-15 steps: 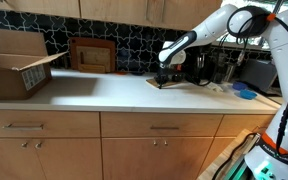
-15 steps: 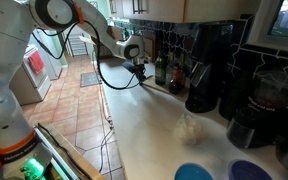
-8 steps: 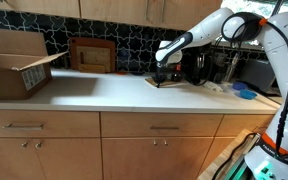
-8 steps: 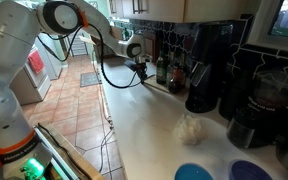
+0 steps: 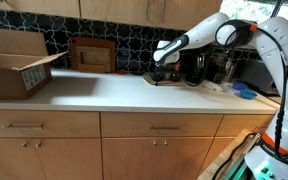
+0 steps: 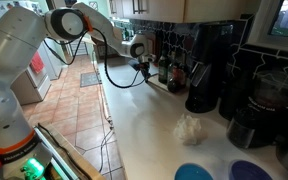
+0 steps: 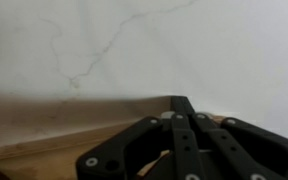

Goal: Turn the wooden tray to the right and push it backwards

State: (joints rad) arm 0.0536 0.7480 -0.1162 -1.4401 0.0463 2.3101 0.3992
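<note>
The small light-brown wooden tray (image 5: 159, 81) lies on the white counter near the backsplash, beside dark bottles. My gripper (image 5: 160, 73) points down at its edge with its fingers together; nothing shows between them. In an exterior view the gripper (image 6: 144, 68) stands just in front of the bottles, and the tray beside it is hard to make out. In the wrist view the shut gripper (image 7: 181, 101) ends just past the tray's edge, over the veined white counter. The contact point itself is hidden.
A cardboard box (image 5: 14, 65) sits at the counter's far end. A dark reddish framed tray (image 5: 91, 55) leans on the backsplash. Bottles (image 6: 165, 70) and black coffee machines (image 6: 209, 65) stand close behind the gripper. A crumpled white wad (image 6: 191, 127) and blue bowls (image 5: 246, 94) lie further along.
My gripper has shifted a little toward the backsplash, and the small wooden tray has slid back with it. The fingers stay together.
</note>
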